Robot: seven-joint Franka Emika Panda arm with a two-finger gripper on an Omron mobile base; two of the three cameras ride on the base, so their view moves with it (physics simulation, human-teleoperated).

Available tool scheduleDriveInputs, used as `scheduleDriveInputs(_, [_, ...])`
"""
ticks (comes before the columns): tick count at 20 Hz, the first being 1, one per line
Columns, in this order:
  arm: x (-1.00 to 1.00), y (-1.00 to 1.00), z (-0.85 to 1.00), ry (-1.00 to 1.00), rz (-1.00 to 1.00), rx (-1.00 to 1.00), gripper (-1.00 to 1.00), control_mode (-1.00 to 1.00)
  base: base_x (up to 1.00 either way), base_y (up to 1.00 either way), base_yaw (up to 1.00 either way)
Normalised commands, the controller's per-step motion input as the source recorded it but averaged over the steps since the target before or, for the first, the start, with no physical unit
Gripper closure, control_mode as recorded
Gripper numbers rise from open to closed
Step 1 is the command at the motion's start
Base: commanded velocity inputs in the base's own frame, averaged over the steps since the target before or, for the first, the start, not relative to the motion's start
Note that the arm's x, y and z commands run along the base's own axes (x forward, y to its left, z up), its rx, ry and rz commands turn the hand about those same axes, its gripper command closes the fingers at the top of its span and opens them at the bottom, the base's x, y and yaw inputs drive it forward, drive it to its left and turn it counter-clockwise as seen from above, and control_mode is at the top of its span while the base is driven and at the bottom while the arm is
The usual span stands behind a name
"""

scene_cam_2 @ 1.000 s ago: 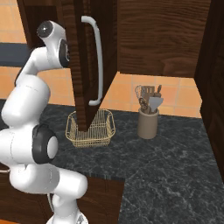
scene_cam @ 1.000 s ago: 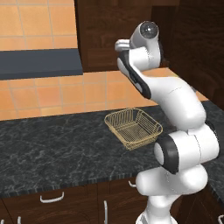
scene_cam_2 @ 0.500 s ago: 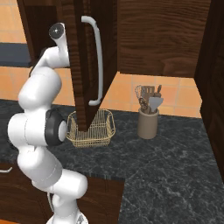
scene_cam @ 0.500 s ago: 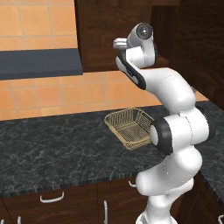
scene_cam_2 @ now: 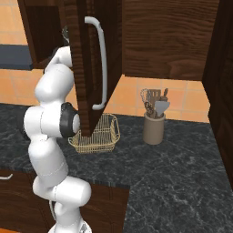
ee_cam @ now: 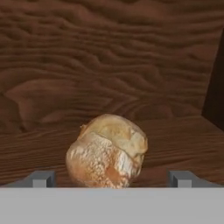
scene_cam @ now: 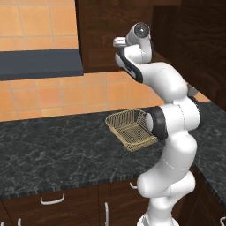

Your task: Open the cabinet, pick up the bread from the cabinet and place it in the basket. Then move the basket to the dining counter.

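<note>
The arm had reached up into the open cabinet (scene_cam_2: 93, 68), bringing the fingers (ee_cam: 111, 178) wide open on either side of the bread (ee_cam: 107, 151) on its shelf; closing looked next, the basket (scene_cam: 130, 128) waiting on the counter below.

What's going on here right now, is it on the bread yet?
The cabinet door is already swung open and the arm has reached up inside. In the hand view the bread sits on the wooden shelf straight ahead, between the tips of the open gripper, not yet grasped. The basket waits empty on the black counter below.
</note>
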Motion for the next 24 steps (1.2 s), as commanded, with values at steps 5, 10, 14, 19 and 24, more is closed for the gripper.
scheduleDriveInputs(5, [0.31,0.00,0.00,0.06,0.03,0.00,-1.00,-1.00,0.00,0.00,0.00])
scheduleDriveInputs(10, [0.35,-0.01,0.00,0.07,0.04,0.00,-1.00,-1.00,0.00,0.00,0.00])
scheduleDriveInputs(14, [0.49,-0.04,-0.06,0.06,0.04,0.00,-1.00,-1.00,0.00,0.00,0.00])
scheduleDriveInputs(19, [0.21,-0.02,-0.09,0.13,0.06,0.00,-1.00,-1.00,0.00,0.00,0.00])
scheduleDriveInputs(24, [0.00,-0.01,-0.24,0.06,0.05,0.00,-1.00,-1.00,0.00,0.00,0.00])
